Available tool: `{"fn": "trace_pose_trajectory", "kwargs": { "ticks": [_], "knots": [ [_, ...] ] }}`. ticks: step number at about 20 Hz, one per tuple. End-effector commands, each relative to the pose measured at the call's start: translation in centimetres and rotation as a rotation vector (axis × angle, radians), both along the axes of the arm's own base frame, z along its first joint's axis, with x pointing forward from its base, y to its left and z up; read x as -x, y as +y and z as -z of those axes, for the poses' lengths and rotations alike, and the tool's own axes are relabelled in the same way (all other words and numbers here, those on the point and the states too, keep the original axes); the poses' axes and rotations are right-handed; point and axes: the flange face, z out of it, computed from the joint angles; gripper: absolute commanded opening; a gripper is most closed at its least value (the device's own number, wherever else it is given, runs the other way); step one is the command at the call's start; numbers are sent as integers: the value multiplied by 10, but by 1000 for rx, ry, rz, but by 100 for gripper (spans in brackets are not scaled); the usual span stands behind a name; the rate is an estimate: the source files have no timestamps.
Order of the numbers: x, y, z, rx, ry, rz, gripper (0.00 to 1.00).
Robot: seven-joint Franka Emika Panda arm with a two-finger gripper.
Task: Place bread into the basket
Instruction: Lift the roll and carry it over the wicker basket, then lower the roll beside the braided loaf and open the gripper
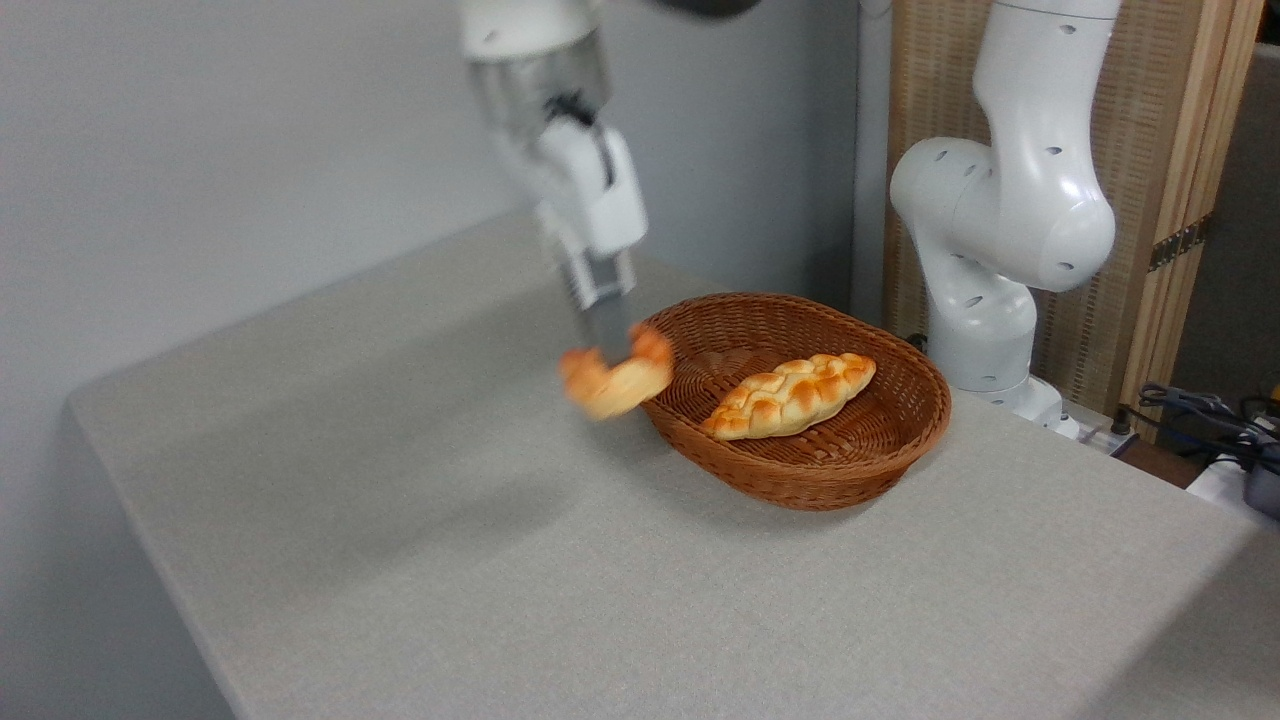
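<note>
Bread (617, 377), a small golden-orange bun, hangs blurred above the grey desk (520, 560), clamped between the fingers (608, 325) of the arm's gripper (612, 350). It sits just beside the left rim of the brown wicker basket (860, 460), overlapping that rim in the picture. Inside the basket lies a long braided loaf (790, 394). The white arm base (1000, 230) stands behind the basket.

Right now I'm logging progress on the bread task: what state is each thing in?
gripper: shut on the bun, blurred by motion
bun: held in the air, at the basket's left rim, not inside yet
wicker basket: upright on the table
braided loaf: lying inside the basket
</note>
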Motion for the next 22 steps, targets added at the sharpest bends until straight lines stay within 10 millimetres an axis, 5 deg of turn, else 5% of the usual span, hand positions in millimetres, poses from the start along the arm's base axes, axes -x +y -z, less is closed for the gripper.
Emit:
{"fn": "trace_pose_trajectory", "kwargs": {
  "ticks": [1, 5, 7, 10, 17, 22],
  "knots": [
    [35, 4, -3, 0, 109, 131, 5],
    [61, 7, 23, 2, 173, 147, 11],
    [77, -5, 52, -3, 227, 183, 14],
    [82, -21, 77, -14, 249, 213, 34],
    [74, -31, 91, -17, 229, 227, 83],
    [73, -30, 93, -17, 234, 222, 89]
  ]
}}
